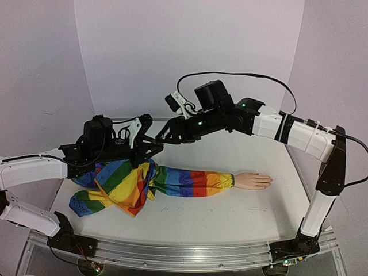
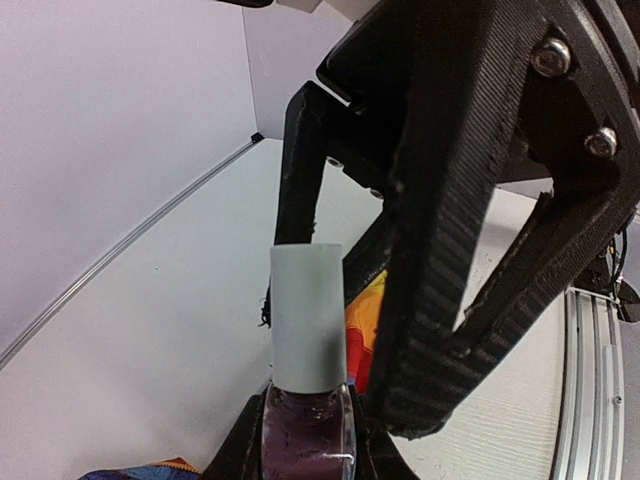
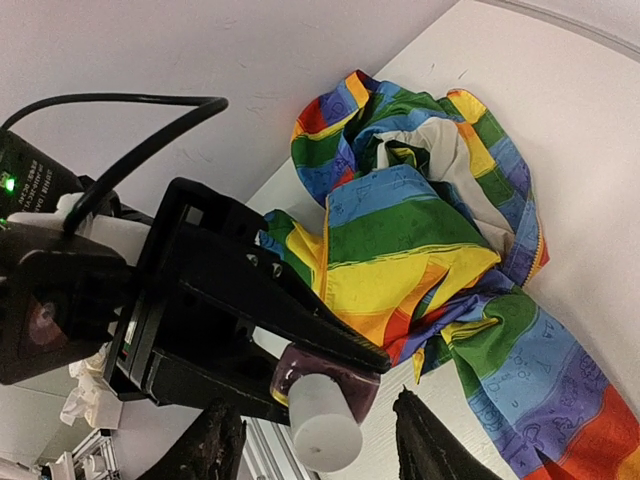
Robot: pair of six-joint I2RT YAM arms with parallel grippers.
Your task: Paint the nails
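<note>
The left pincer (image 2: 307, 455) is clamped on a dark polish bottle (image 2: 306, 425); the right pincer (image 3: 320, 447) stands partly open astride its pale cap (image 3: 322, 428). The nails (image 1: 266, 181), too small to judge, are on the mannequin hand (image 1: 252, 180) lying on the table (image 1: 230, 224), right of centre in the top view.

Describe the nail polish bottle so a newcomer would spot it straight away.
Start at the rainbow-striped sleeve lying across the white table; above its bunched left end the two arms meet. There the left hand pinches the polish bottle: small, dark purple body with a pale cylindrical cap, the only bottle in view.
</note>
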